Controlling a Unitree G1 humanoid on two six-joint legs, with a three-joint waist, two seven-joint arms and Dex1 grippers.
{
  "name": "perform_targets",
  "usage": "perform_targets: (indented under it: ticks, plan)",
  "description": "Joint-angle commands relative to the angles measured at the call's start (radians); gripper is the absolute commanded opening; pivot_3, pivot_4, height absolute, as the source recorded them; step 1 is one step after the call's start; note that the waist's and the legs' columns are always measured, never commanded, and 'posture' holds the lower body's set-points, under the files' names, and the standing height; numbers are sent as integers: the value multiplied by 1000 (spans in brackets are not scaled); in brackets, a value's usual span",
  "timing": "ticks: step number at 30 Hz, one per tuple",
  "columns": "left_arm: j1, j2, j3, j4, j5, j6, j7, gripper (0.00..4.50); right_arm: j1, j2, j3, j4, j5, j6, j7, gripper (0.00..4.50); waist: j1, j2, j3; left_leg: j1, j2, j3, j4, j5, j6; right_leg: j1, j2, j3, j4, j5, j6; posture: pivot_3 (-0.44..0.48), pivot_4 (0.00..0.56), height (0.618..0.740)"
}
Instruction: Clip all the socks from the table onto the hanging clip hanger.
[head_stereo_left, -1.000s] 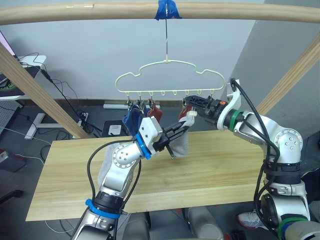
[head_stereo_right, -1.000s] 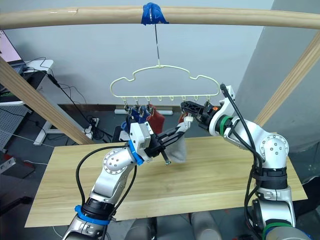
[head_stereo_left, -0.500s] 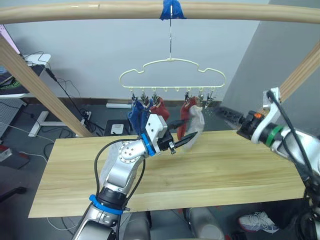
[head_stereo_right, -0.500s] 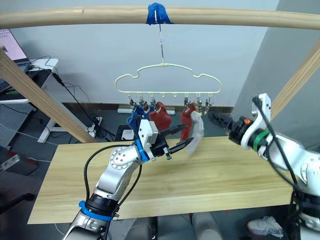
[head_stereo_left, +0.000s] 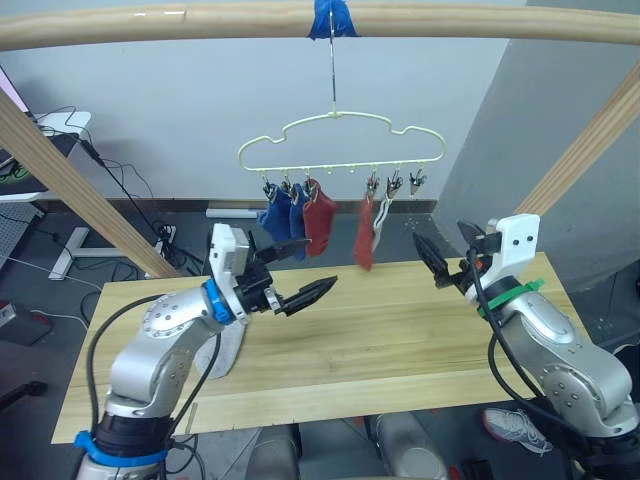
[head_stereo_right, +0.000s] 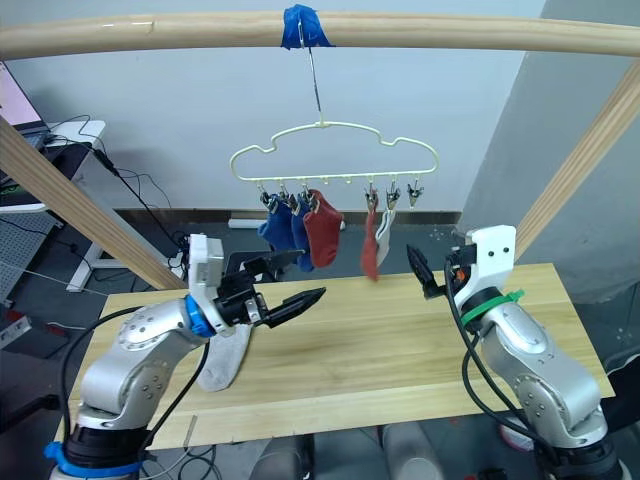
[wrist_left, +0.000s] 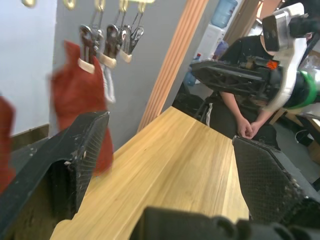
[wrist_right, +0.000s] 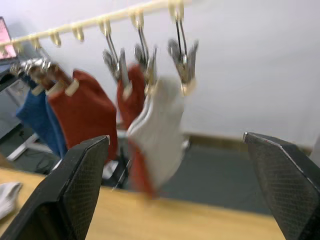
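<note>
The pale yellow clip hanger (head_stereo_left: 340, 140) hangs by its hook from the wooden pole. Clipped on it are two blue socks (head_stereo_left: 280, 218), a rust red sock (head_stereo_left: 320, 215), another rust red sock (head_stereo_left: 364, 235) and a light grey sock (head_stereo_left: 381, 222). One more light grey sock (head_stereo_left: 226, 345) lies on the table (head_stereo_left: 400, 330) near my left arm. My left gripper (head_stereo_left: 318, 263) is open and empty, below and left of the hanging socks. My right gripper (head_stereo_left: 446, 250) is open and empty, to the right of the hanger. The right wrist view looks at the grey sock (wrist_right: 160, 125) and the clips.
A slanted wooden pole (head_stereo_left: 70, 190) stands at the left and another (head_stereo_left: 585, 150) at the right, under the top pole (head_stereo_left: 200, 22). A seated person (wrist_left: 245, 115) shows in the left wrist view beyond the table's end.
My left gripper opened, let go of the grey sock and drew back left. My right arm pulled away to the right. The grey sock now hangs from a clip.
</note>
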Motion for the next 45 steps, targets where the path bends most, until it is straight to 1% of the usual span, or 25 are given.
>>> perform_targets:
  ticks: [1,3,5,8,10,13,16,21,24,34,45]
  plan:
    - [10,24,42,-87,-40,18,13,4500,-28,34,14,27,-135,-81,37,3587,3,0,0,0,0,0,0,0,0,0,0,0,0,0,0,-154,217,740]
    - [14,29,47,-100,-37,15,17,4500,-36,61,23,50,-199,-103,37,2918,9,0,0,0,0,0,0,0,0,0,0,0,0,0,0,-154,217,740]
    - [23,20,53,-123,-34,15,50,4500,-72,112,47,95,-266,-116,15,2220,16,0,0,0,0,0,0,0,0,0,0,0,0,0,0,-127,212,740]
    - [40,10,52,-145,-14,-1,87,4500,-111,174,67,137,-331,-131,17,2220,18,0,0,0,0,0,0,0,0,0,0,0,1,0,0,-127,212,740]
    - [48,2,48,-160,-10,-5,112,4500,-131,200,74,163,-374,-143,25,2220,25,0,0,1,0,0,0,0,0,0,0,0,2,1,1,-105,210,740]
    - [68,3,56,-212,-68,35,128,4500,-151,233,68,196,-416,-154,33,2220,29,-1,0,0,0,0,0,0,0,0,0,0,1,2,3,-98,208,740]
    - [97,23,77,-246,-123,61,117,4500,-167,263,55,224,-440,-174,42,2220,34,-1,0,0,0,0,0,0,0,0,0,0,1,3,4,-94,207,740]
    - [123,42,96,-253,-141,44,93,4500,-184,295,41,258,-476,-196,60,2220,38,-1,0,1,0,0,0,0,0,0,0,-1,2,3,4,-94,207,740]
    - [130,44,92,-266,-138,32,84,4500,-199,314,34,278,-497,-205,61,2220,38,-1,0,1,0,0,1,0,0,0,0,-1,2,2,3,-88,203,740]
    - [111,38,72,-265,-117,24,104,4500,-256,380,-4,364,-563,-218,22,2220,47,-1,0,1,0,0,1,0,0,0,0,-1,3,3,4,-82,205,740]
    - [109,32,46,-266,-100,25,111,4500,-300,410,-28,426,-578,-231,26,2220,49,-1,0,1,0,0,1,0,0,0,0,-1,3,3,4,-77,208,740]
